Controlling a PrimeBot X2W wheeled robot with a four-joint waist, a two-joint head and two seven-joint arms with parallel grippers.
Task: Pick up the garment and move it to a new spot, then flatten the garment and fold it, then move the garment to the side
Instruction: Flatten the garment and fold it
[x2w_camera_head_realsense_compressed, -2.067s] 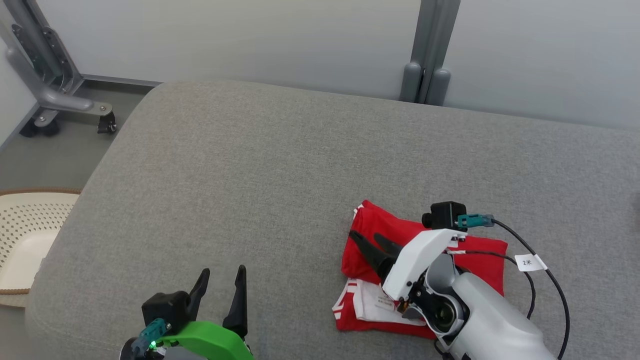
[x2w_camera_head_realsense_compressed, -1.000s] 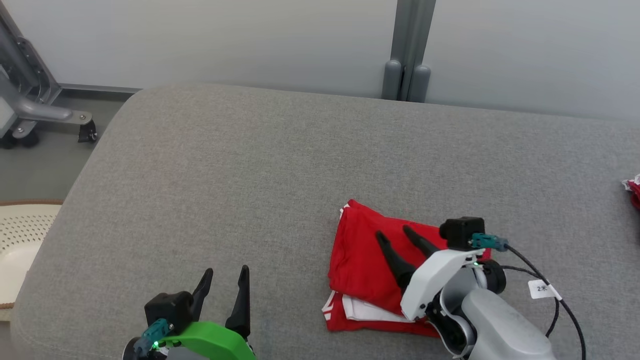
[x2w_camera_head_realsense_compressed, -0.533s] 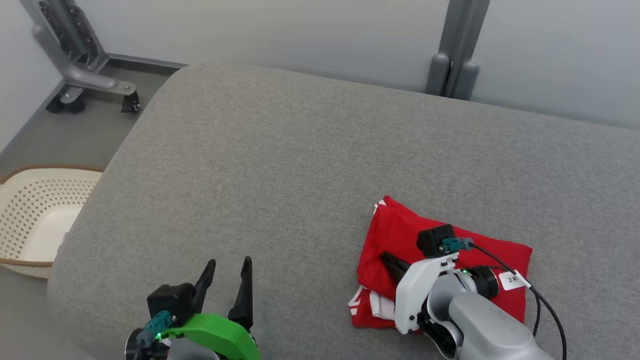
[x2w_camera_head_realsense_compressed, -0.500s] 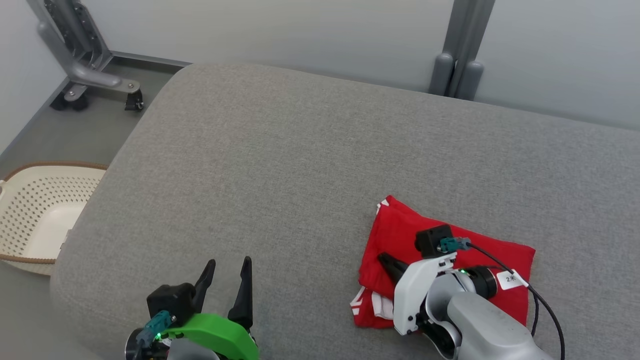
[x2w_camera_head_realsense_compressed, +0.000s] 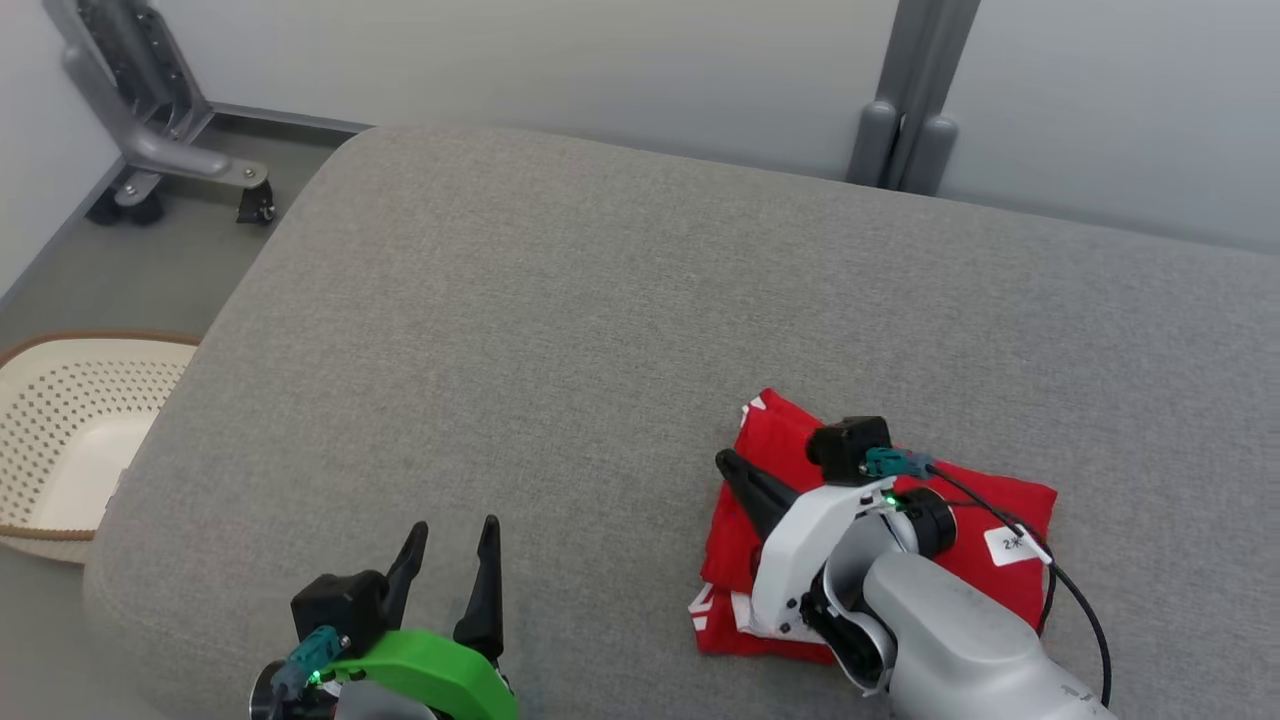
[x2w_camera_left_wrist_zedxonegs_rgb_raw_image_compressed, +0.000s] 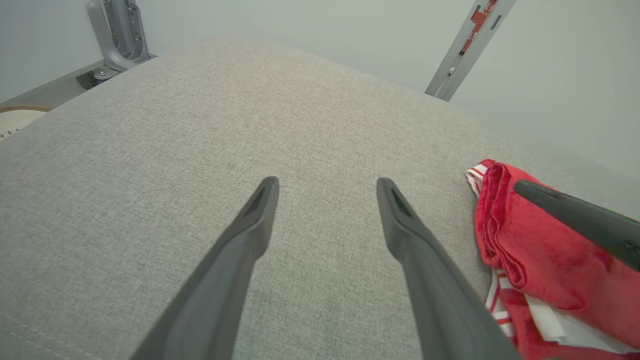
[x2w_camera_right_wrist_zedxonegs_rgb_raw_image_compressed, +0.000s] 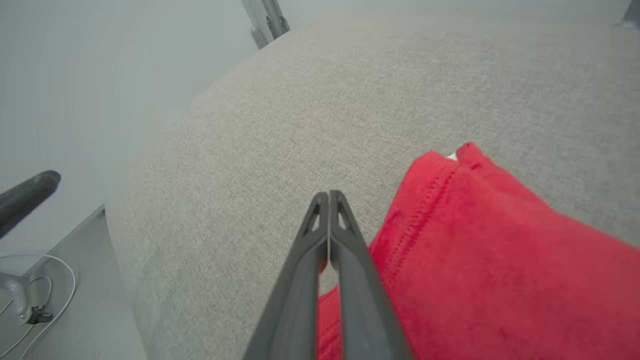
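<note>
The garment (x2w_camera_head_realsense_compressed: 780, 440) is a folded red piece with white trim, lying on the grey cushion (x2w_camera_head_realsense_compressed: 560, 320) at the front right. My right gripper (x2w_camera_head_realsense_compressed: 722, 458) is shut, its fingers lying low over the garment's left part with the tips past its left edge; the right wrist view shows the right gripper (x2w_camera_right_wrist_zedxonegs_rgb_raw_image_compressed: 327, 195) pressed together with nothing between the fingers, the garment (x2w_camera_right_wrist_zedxonegs_rgb_raw_image_compressed: 475, 250) just to its right. My left gripper (x2w_camera_head_realsense_compressed: 455, 527) is open over bare cushion at the front left; the left wrist view has the left gripper (x2w_camera_left_wrist_zedxonegs_rgb_raw_image_compressed: 327, 182) empty, the garment (x2w_camera_left_wrist_zedxonegs_rgb_raw_image_compressed: 540, 250) off to the right.
A cream perforated basket (x2w_camera_head_realsense_compressed: 60, 430) sits on the floor left of the cushion. A grey metal stand on casters (x2w_camera_head_realsense_compressed: 150, 150) is at the far left, and a grey post (x2w_camera_head_realsense_compressed: 905, 110) stands against the wall behind. The cushion runs on below both grippers.
My right gripper's fingers, spread over the garment a second ago, have come together. The head camera has shifted. The left gripper stays open.
</note>
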